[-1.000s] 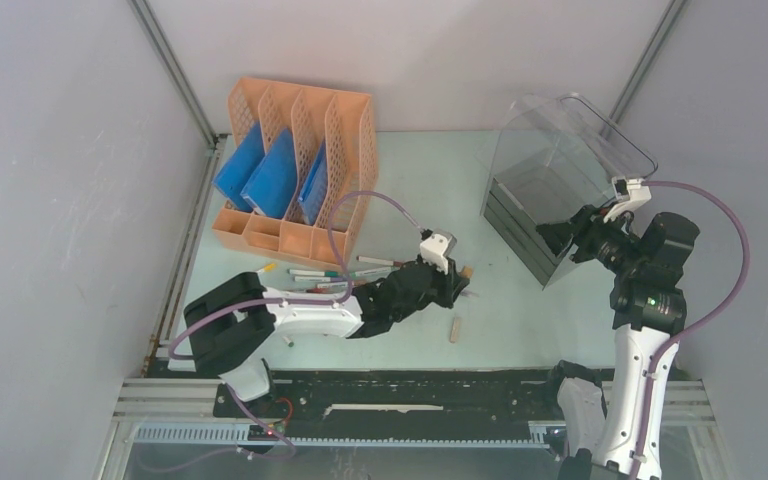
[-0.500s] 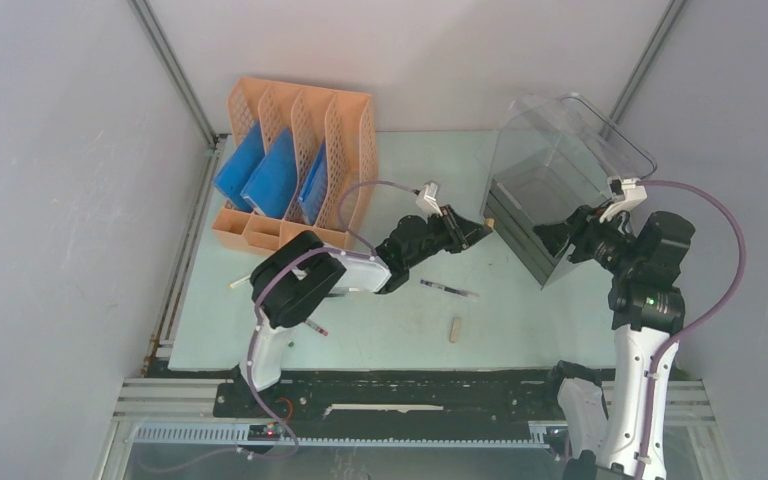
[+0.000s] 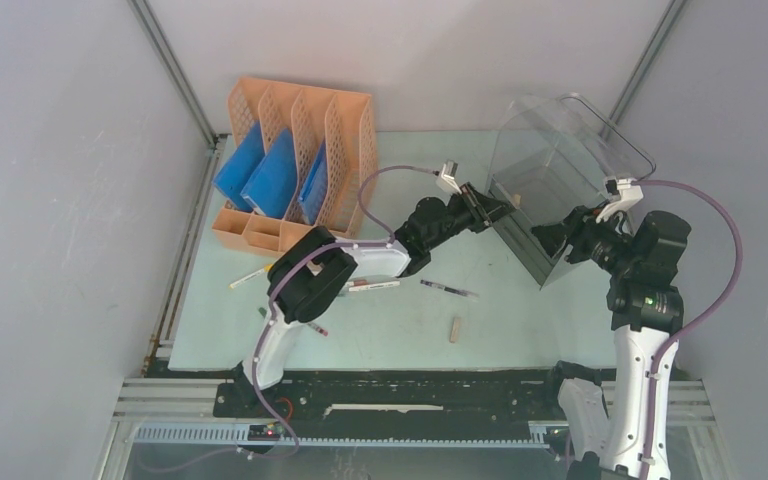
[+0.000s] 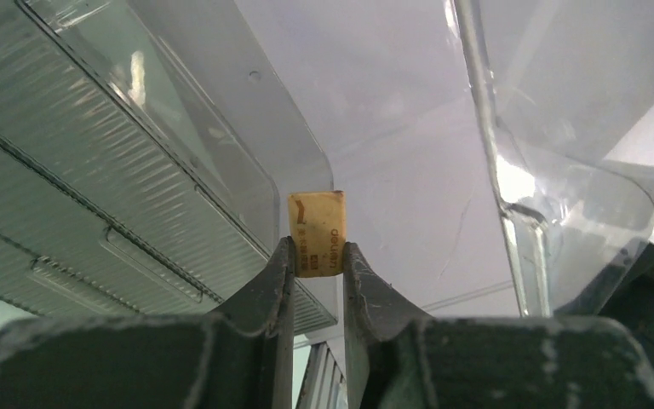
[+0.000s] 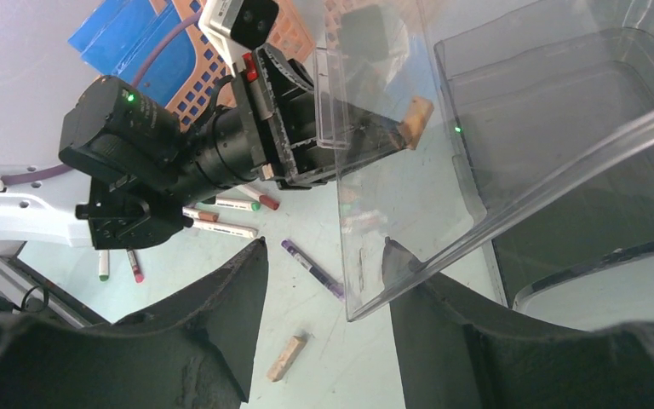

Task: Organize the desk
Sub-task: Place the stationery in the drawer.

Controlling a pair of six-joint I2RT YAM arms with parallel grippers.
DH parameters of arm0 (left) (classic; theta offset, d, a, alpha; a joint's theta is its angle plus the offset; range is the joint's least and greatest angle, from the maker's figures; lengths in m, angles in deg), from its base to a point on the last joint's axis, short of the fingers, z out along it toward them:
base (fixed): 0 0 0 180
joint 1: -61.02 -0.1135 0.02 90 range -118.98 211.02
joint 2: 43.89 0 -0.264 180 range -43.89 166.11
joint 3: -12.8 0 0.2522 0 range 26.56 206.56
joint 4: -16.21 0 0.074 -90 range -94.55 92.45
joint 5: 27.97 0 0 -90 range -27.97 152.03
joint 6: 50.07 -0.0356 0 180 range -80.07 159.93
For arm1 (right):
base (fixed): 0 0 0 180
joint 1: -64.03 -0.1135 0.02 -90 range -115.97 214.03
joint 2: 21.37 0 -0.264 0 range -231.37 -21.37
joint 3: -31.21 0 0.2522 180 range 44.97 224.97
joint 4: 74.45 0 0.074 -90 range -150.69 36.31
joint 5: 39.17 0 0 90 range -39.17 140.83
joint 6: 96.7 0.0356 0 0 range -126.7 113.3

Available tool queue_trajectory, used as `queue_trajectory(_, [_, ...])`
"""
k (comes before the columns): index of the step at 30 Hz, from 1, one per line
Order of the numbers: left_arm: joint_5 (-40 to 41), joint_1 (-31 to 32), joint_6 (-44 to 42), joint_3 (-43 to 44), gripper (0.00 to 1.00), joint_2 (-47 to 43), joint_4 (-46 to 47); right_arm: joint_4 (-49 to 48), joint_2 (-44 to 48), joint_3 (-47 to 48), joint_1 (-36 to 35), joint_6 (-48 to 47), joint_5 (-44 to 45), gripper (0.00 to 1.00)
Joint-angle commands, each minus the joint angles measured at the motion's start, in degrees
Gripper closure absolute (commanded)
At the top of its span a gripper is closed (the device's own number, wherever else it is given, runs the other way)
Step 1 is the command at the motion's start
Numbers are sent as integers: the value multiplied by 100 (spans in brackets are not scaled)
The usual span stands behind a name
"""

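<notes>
Next, left gripper [image 4: 316,256] pinching the eraser [image 4: 316,217], advance toward 2 o'clock into the clear drawer [image 5: 562,111], then release; right gripper [image 5: 324,264] half-spread, grip indeterminate.

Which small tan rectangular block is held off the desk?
The small tan rectangular block pinched by the left gripper; the other block lies on the mint-green desk.

Lab cell — grey panel walls [image 3: 60,200]

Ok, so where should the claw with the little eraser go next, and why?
Probably ease the left claw a little further, over the clear drawer, then let go. It pinches the tan eraser just beside the drawer's wall, seemingly not yet over the inside.
</notes>
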Motion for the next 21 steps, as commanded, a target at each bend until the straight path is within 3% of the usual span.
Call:
queue_trajectory(1, [88, 3, 320, 492, 100, 247, -136, -144, 73, 209, -88, -107, -60, 39])
queue_trajectory(21, [719, -19, 967, 2091, 92, 1086, -657, -109, 58, 230, -179, -146, -5, 39])
